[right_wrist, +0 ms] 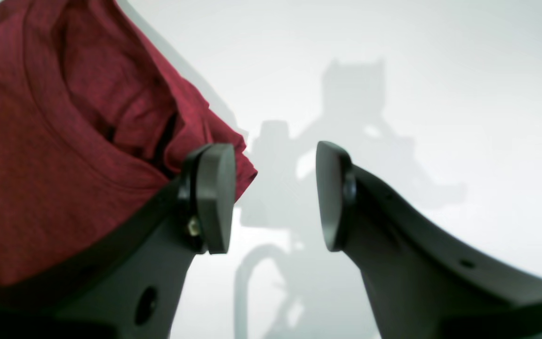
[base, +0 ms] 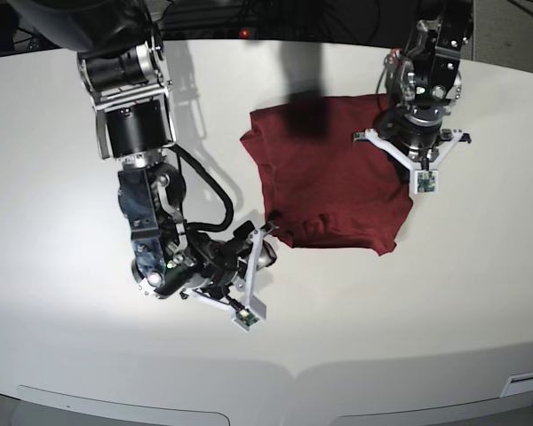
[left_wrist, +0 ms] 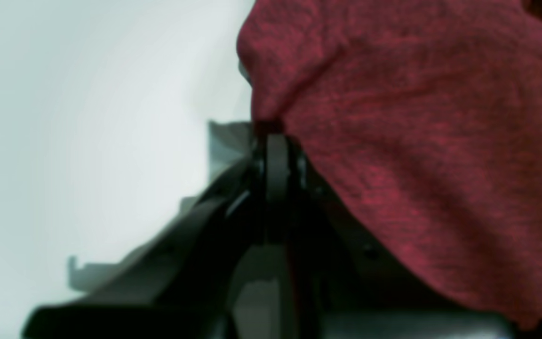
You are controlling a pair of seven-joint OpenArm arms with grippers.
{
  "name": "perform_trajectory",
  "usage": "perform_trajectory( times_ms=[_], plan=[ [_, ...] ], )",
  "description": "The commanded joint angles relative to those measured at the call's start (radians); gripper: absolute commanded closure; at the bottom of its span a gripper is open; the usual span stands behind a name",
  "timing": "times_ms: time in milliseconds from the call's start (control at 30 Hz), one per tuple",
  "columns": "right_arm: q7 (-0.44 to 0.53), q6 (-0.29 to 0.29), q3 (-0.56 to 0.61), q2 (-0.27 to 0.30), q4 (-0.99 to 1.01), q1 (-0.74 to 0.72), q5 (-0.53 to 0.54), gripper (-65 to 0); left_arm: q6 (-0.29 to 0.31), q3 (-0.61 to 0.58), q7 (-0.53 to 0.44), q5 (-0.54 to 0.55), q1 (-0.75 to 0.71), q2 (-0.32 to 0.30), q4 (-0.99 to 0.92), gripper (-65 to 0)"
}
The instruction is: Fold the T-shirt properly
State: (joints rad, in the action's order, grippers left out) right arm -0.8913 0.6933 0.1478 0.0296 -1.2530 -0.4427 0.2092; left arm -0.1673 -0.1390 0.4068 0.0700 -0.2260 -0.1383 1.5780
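Shirt (base: 329, 173) lies bunched mid-counter (base: 53, 177). Left jaws (left_wrist: 271, 136) are clenched empty above its edge; right jaws (right_wrist: 275, 197) gape beside the collar, empty. Best to regrip that corner cleanly, then pull flat.

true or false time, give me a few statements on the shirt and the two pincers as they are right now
1. The right pincer is open with nothing between its pads. True.
2. The left pincer is open wide above the table. False: it is shut and empty above an edge of the T-shirt.
3. The T-shirt is blue with a printed logo. False: it is plain dark red.
4. The T-shirt lies on the white table between the two arms in the base view. True.
5. The right pincer grips the shirt's collar. False: the fabric sits beside one pad, outside the gap.
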Motion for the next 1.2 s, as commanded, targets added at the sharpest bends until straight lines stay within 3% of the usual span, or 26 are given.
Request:
perform_trajectory(
  times_ms=[0,67,133,200,400,533,667,867,1000,1167],
  plan=[
    [0.023,0.005,-0.029,0.001,-0.039,-0.037,0.008,-25.0,-0.032,0.0,-0.027,-0.027,0.002,-0.004,0.054,0.0],
    [0.011,0.005,-0.093,0.001,-0.074,-0.036,0.011,-23.2,-0.08,0.0,-0.037,-0.051,-0.026,-0.004,0.127,0.0],
    [-0.014,0.005,-0.174,0.001,-0.112,-0.035,0.023,-23.2,-0.084,0.0,-0.06,-0.055,-0.063,-0.009,0.202,0.0],
    [-0.067,0.005,-0.268,0.002,-0.159,-0.027,0.109,-22.9,-0.084,0.0,-0.104,-0.055,-0.107,-0.013,0.266,0.0],
    [-0.201,0.005,-0.472,0.064,-0.332,0.064,0.376,-10.2,-0.083,0.002,-0.146,-0.056,-0.206,-0.015,0.416,0.0],
    [-0.235,0.005,-0.515,0.122,-0.446,0.179,0.432,0.0,-0.083,0.002,-0.146,-0.082,-0.257,-0.015,0.46,0.0],
    [-0.234,0.005,-0.555,0.167,-0.544,0.325,0.5,0.0,-0.082,0.002,-0.151,-0.082,-0.312,-0.015,0.464,0.0],
    [-0.232,0.005,-0.65,0.167,-0.698,0.549,0.597,0.0,-0.027,0.002,-0.185,-0.099,-0.42,-0.058,0.464,0.0],
    [-0.23,0.005,-0.716,0.166,-0.766,0.713,0.66,0.0,-0.026,0.002,-0.2,-0.097,-0.501,-0.111,0.464,0.0],
    [-0.113,0.005,-0.787,0.119,-0.781,0.934,0.651,0.0,-0.026,0.002,-0.206,-0.096,-0.597,-0.187,0.464,0.0]
  ],
)
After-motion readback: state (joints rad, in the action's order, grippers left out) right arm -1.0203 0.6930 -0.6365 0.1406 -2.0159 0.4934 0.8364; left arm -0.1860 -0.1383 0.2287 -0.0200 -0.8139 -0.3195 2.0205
